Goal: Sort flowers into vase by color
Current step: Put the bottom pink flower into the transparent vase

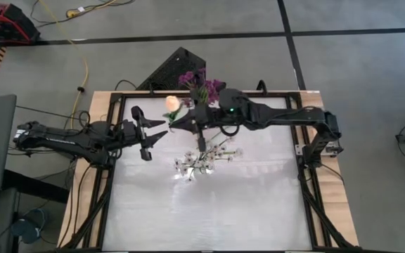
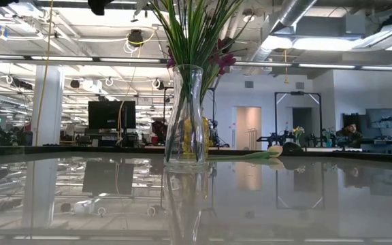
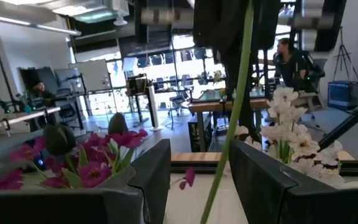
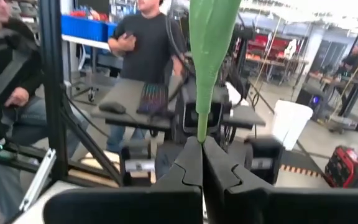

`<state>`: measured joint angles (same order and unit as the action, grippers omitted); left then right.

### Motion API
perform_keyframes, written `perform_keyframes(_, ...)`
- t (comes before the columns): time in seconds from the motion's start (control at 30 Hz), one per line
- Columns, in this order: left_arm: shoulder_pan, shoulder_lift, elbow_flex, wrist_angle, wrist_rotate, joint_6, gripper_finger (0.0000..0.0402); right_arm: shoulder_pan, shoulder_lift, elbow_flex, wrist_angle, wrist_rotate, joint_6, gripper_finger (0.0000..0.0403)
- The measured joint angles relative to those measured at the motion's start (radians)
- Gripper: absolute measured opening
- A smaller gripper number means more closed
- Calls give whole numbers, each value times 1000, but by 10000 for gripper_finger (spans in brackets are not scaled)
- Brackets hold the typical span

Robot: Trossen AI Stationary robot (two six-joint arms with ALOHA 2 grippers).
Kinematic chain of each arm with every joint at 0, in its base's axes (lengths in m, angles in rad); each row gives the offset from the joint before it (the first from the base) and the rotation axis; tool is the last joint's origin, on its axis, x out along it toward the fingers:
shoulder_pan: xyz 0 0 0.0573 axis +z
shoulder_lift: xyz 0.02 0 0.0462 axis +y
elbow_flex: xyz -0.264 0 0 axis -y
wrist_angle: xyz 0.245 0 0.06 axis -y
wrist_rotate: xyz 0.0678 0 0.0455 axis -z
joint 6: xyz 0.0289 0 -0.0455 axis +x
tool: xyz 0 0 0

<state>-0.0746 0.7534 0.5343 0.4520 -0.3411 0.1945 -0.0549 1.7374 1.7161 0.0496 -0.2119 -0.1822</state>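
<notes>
A clear glass vase [image 2: 184, 116] with purple flowers [image 1: 201, 83] and green stems stands at the table's far edge. My right gripper [image 1: 183, 118] reaches level toward the table's left, just left of the vase, shut on a peach tulip whose bud [image 1: 172, 103] sits above it. White blossom sprays [image 1: 202, 161] stand upright at the table's middle. My left gripper [image 1: 145, 133] hangs open left of the tulip, touching nothing. In the left wrist view the tulip's stem [image 3: 229, 124] shows farther off, beyond the open fingers. My right gripper pinches the tulip's green stem [image 4: 201, 127] between its two fingers, at their free ends. The fingers come level from the table's right and lie across the stem. The flower stands nearly upright, bud up, lifted clear of the table, and a green leaf [image 4: 210, 37] rises above the hold.
A pale bud with a green leaf [image 2: 267, 154] lies on the tabletop, right of the vase in the low view. Dark frame rails [image 1: 301, 140] border the table. People stand and sit in the room beyond.
</notes>
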Motion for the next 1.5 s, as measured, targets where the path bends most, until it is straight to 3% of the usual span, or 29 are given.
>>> perform_keyframes(0.27,10,17,0,-21,120,2,153,2,40,0,33,0,-2,18)
perform_keyframes(0.67,28,31,0,10,95,29,153,8,51,1,-4,1,17,18)
perform_keyframes(0.87,43,32,0,13,152,9,151,14,51,1,-9,2,24,21)
perform_keyframes(1.07,59,33,0,47,223,-26,110,14,51,1,-12,2,36,30)
perform_keyframes(1.3,59,33,0,48,233,-49,10,15,51,1,-13,5,54,39)
perform_keyframes(1.5,59,33,0,58,233,-58,1,14,51,1,-15,5,111,58)
